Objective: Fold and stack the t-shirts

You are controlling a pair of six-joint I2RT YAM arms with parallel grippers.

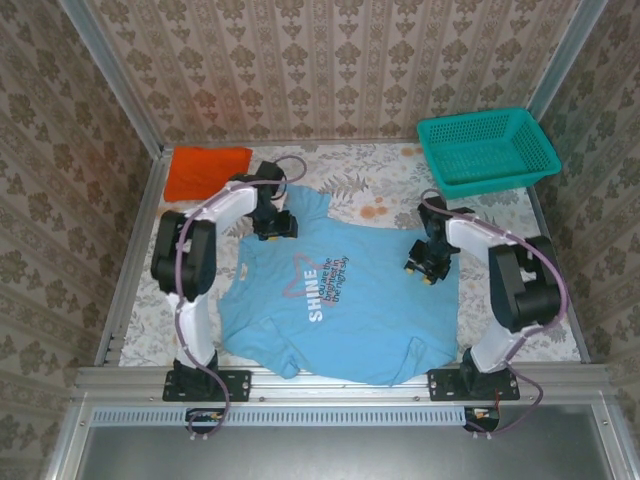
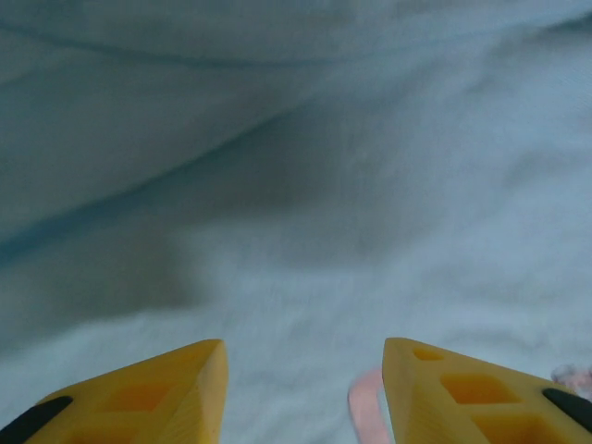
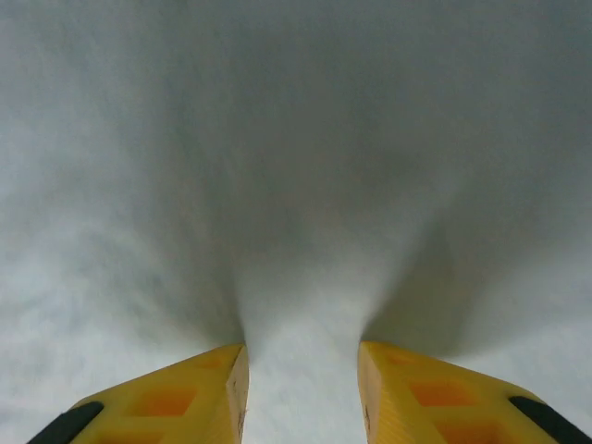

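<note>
The light blue t-shirt (image 1: 375,320) lies spread flat on the table, its chest print (image 1: 322,280) facing up. The orange t-shirt (image 1: 205,170) lies folded at the far left corner. My left gripper (image 1: 273,226) rests on the blue shirt's far left shoulder. In the left wrist view the left gripper (image 2: 303,347) stands open over flat blue cloth (image 2: 324,185), with a pink strip of print (image 2: 363,407) beside one finger. My right gripper (image 1: 422,268) is at the shirt's right edge. In the right wrist view the right gripper (image 3: 302,350) stands part open just over the blue cloth (image 3: 296,231).
A teal mesh basket (image 1: 487,150) stands at the far right corner, empty. The floral table cover (image 1: 370,185) shows between the blue shirt and the back wall. Patterned walls close in the back and both sides.
</note>
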